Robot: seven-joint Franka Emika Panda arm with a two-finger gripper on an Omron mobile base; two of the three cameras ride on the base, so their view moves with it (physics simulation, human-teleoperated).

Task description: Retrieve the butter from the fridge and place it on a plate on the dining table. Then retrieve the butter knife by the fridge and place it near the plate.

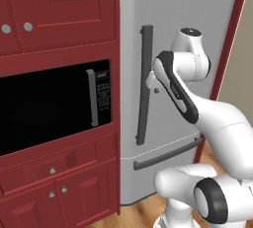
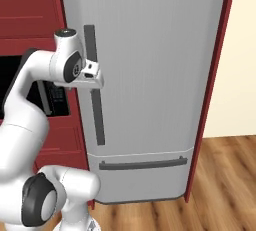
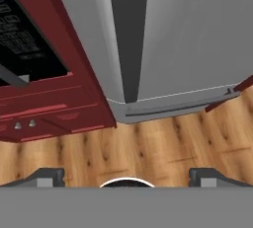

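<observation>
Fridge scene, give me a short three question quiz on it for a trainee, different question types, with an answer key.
1. True or false: the fridge door is shut.
2. Multiple choice: the gripper is nearest to A) the microwave handle, B) the fridge's vertical bar handle, C) the lower drawer handle.
3. Short answer: are the gripper's jaws open or shut, and is anything between them?

Key:
1. True; no gap shows along the door and no shelves can be seen.
2. B; the hand is right beside the bar in both base views.
3. Open; the hand view shows the fingertips far apart with nothing between them.
</observation>
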